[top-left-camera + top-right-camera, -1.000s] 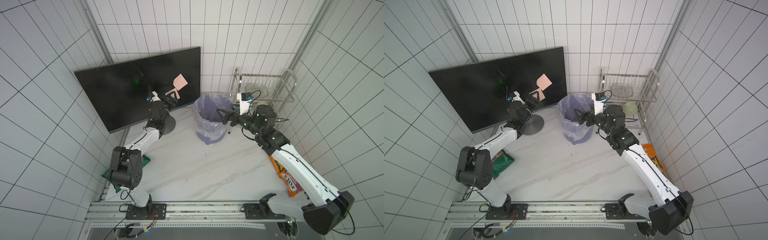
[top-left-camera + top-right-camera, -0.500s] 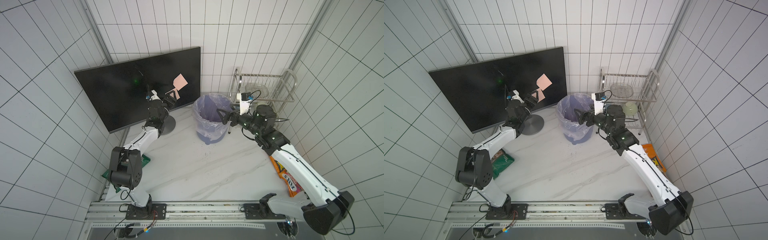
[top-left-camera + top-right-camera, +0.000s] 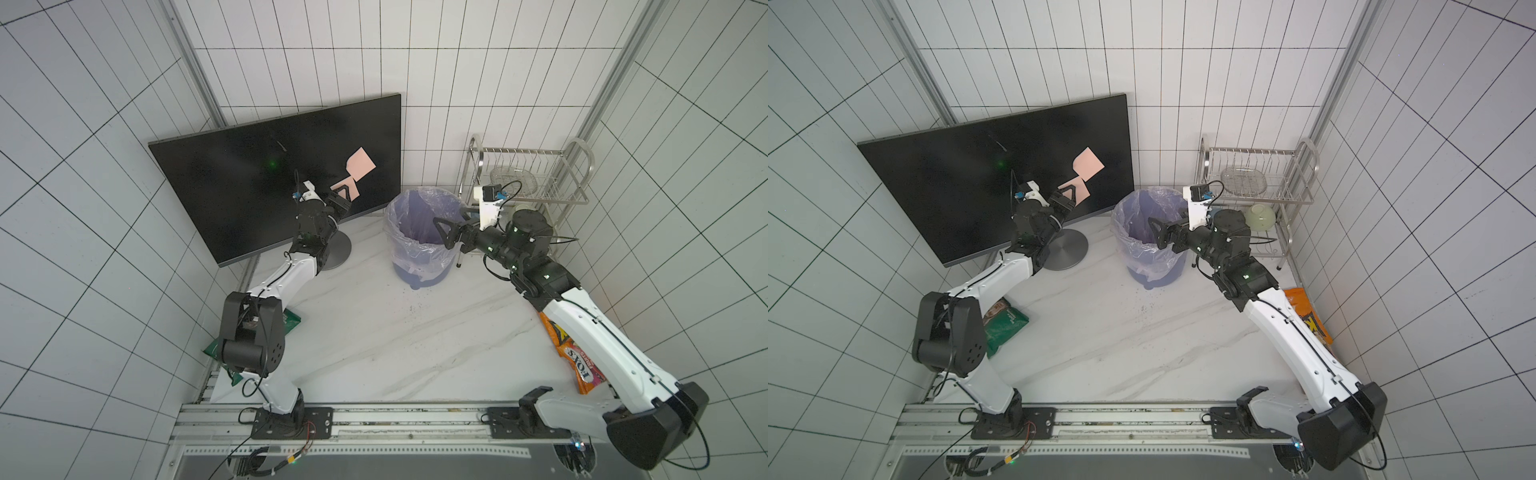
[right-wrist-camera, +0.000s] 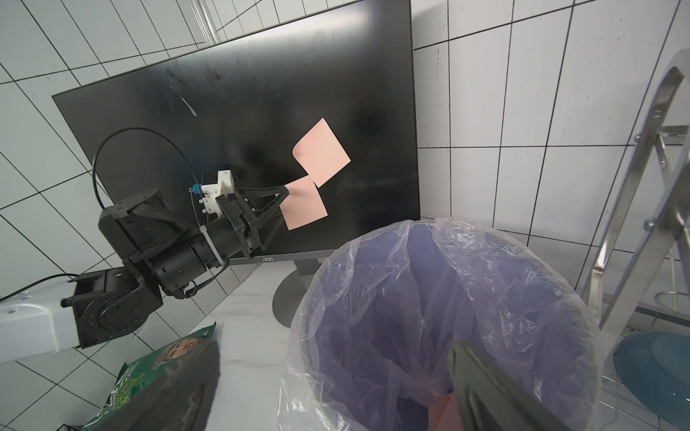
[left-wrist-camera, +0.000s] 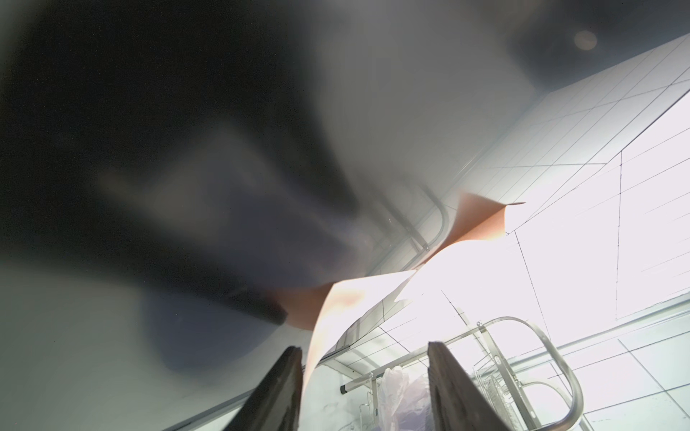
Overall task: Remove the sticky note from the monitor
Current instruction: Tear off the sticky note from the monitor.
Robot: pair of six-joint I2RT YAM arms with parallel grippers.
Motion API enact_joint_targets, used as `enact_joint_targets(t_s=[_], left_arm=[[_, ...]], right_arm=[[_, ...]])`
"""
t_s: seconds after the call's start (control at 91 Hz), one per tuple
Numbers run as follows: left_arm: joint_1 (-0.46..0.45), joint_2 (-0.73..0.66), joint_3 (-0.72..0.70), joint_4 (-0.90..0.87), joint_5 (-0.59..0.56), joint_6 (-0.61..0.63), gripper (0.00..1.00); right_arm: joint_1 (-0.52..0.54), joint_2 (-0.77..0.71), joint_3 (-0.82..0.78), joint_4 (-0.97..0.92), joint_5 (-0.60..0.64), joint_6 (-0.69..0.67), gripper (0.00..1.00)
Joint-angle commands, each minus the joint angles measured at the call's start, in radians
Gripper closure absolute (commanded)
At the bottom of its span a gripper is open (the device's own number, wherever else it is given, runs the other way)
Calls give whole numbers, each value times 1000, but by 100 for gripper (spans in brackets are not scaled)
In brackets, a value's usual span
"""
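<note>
monitor (image 4: 231,112): 2 pink notes, upper sticky note (image 4: 322,155) overlapping lower sticky note (image 4: 304,205) | left gripper (image 4: 282,201): tip at lower sticky note's edge

One monitor (image 3: 232,187), two sticky notes (image 4: 321,151) on it; one bin (image 3: 1154,270), one rack (image 3: 519,148), two snack bags (image 3: 1005,328)
</note>
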Motion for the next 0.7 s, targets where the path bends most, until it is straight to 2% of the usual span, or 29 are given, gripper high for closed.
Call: enact_joint_targets(t_s=[0.0, 0.253, 0.528, 0.693], left_arm=[[3, 34, 33, -1, 17, 8, 51], [3, 39, 35, -12, 18, 15, 77], [5, 22, 16, -13, 19, 22, 97], [8, -4, 2, -16, 12, 33, 100]], right_arm=[[4, -4, 1, 14, 2, -1, 1], [2, 1, -1, 15, 1, 1, 1], [0, 8, -3, 20, -3, 7, 1], [-1, 8, -4, 23, -4, 10, 1]])
